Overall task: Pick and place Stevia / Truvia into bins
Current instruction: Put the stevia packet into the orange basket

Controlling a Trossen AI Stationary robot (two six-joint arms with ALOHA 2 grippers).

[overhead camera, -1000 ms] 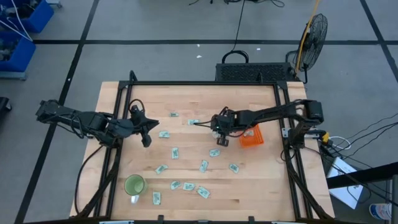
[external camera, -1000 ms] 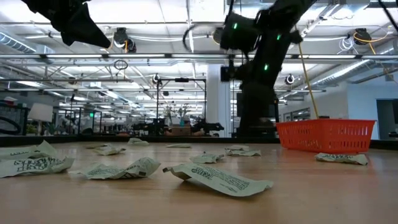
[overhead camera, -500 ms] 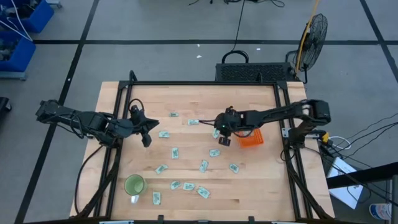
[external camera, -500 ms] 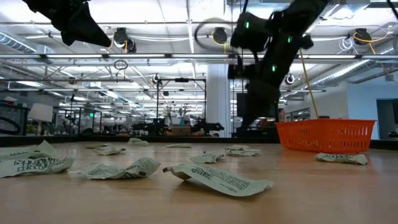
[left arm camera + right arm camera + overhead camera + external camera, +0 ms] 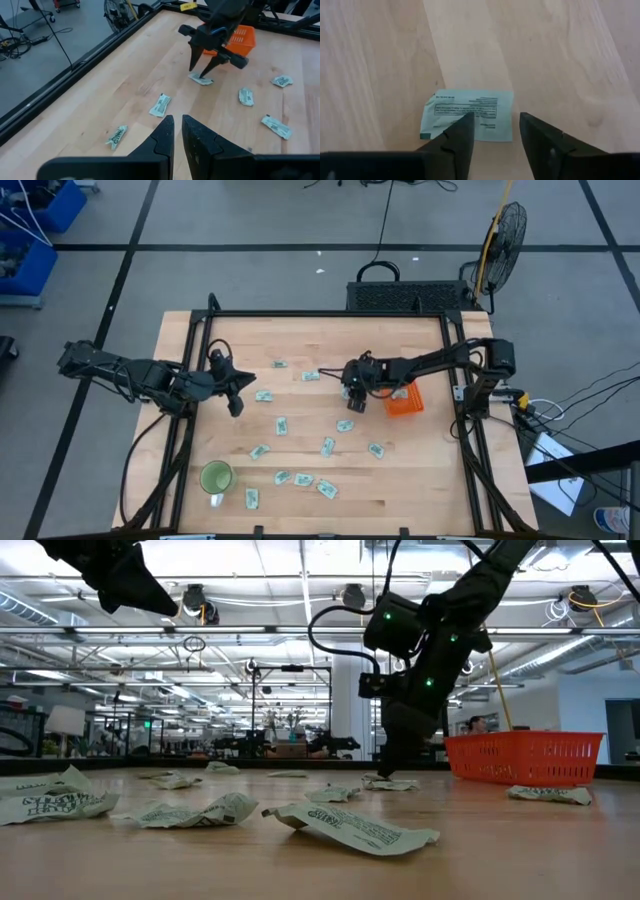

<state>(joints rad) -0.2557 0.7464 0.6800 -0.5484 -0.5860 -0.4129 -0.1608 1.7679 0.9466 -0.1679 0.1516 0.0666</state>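
Several pale green and white sachets lie flat and scattered over the wooden table [image 5: 300,340]. One of them [image 5: 470,115] [image 5: 201,79] lies under my right gripper [image 5: 495,132] [image 5: 204,67]. That gripper is open, points down and stands low over the table left of the orange tray [image 5: 405,400] [image 5: 525,757]. My left gripper [image 5: 177,130] [image 5: 235,385] waits shut and holding nothing, high over the table's left part. My right gripper comes at the sachet from above with its fingers spread over the sachet's right edge. One fingertip [image 5: 460,135] stands just beyond that edge. Whether a fingertip touches the paper I cannot tell. The sachet lies flat on the table.
A round green cup [image 5: 216,477] stands near the table's front left corner. More sachets [image 5: 345,425] [image 5: 311,376] lie close around my right gripper. A black frame [image 5: 330,313] borders the table's far edge and sides.
My right gripper has come down from well above the table to just over the sachet. On the way it swung a little toward the tray and back. The sachets and the tray have stayed put.
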